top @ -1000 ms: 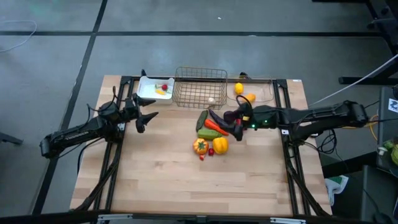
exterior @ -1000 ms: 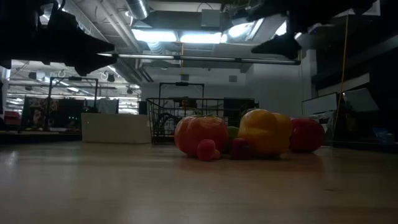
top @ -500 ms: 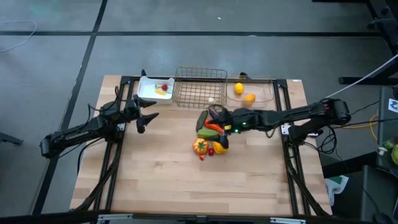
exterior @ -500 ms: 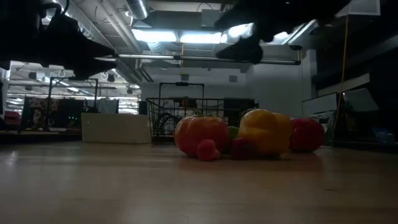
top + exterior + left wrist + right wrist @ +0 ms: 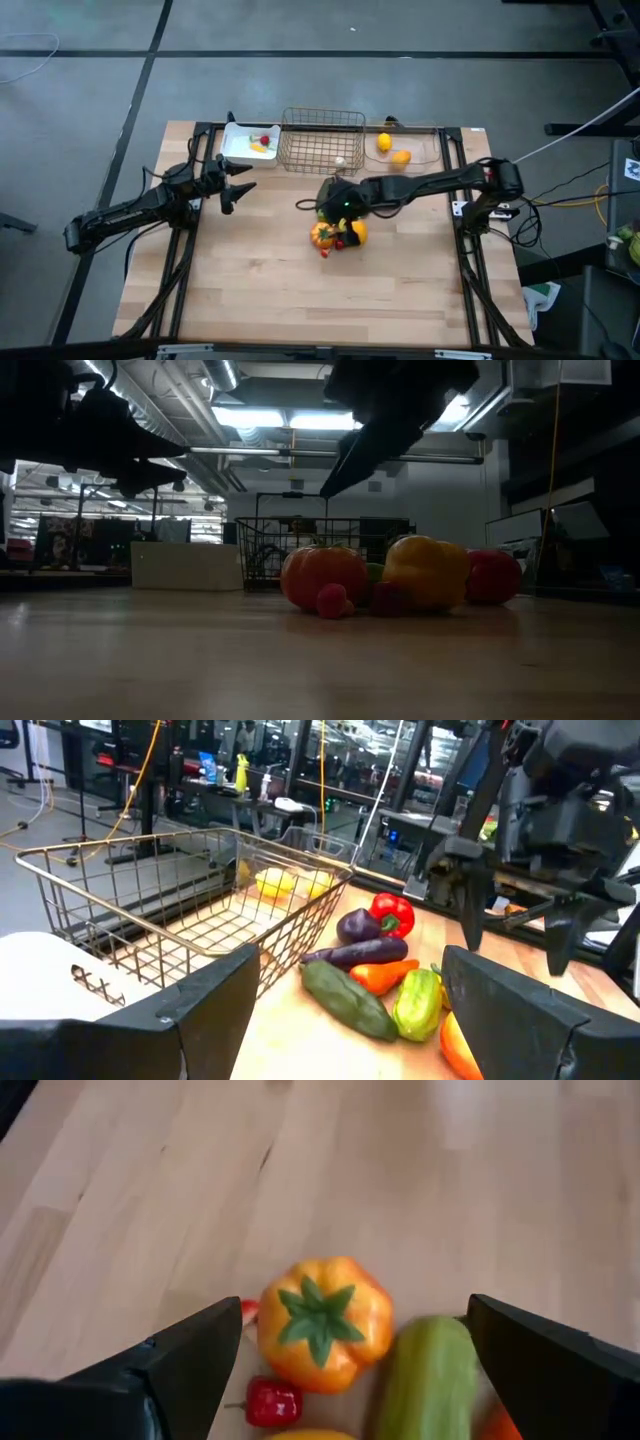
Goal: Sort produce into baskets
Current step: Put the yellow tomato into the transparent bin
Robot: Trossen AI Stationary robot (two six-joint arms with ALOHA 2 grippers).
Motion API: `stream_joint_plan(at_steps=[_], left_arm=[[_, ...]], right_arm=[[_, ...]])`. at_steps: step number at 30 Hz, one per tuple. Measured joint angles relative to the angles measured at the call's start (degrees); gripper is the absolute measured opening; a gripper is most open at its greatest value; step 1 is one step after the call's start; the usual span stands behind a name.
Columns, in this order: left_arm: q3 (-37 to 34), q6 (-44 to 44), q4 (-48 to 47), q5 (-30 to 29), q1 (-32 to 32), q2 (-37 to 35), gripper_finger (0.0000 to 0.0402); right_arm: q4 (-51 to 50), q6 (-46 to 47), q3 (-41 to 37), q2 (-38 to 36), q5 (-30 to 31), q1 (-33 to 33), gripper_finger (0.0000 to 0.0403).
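The produce lies in a heap (image 5: 338, 222) at the middle of the table: an orange pepper (image 5: 322, 1323), a green cucumber (image 5: 430, 1380), a small red piece (image 5: 272, 1402), a yellow pepper (image 5: 425, 572), a dark eggplant (image 5: 365, 953), a carrot (image 5: 385, 975), a red pepper (image 5: 392, 912) and a purple onion (image 5: 357, 925). My right gripper (image 5: 317, 204) hangs open above the heap's left side (image 5: 355, 1310) and touches nothing. My left gripper (image 5: 238, 188) is open and empty at the table's left (image 5: 350, 960). A white tray (image 5: 238, 150), a wire basket (image 5: 322, 150) and a clear bin (image 5: 425, 150) stand along the far edge.
The white tray holds a yellow piece and a small red one (image 5: 262, 142). The clear bin holds a lemon (image 5: 384, 142) and an orange (image 5: 401, 156). Bare tabletop (image 5: 300, 290) lies on the near side of the heap.
My right gripper has gone toward the table's left edge, from the heap's right side across to above its left side, with its arm stretched out over the produce. The produce has stayed where it was.
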Motion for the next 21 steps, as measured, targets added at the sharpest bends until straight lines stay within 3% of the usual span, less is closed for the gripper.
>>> stream_joint_plan(at_steps=[5,21], left_arm=[[0.0,0.0,-0.1,0.0,0.0,0.0,0.0310],[0.0,0.0,-0.1,0.0,0.0,0.0,0.0310]], right_arm=[[0.4,-3.3,0.8,3.2,-2.5,0.0,0.0383],[1.9,-6.3,0.8,9.5,-2.8,0.1,0.0383]])
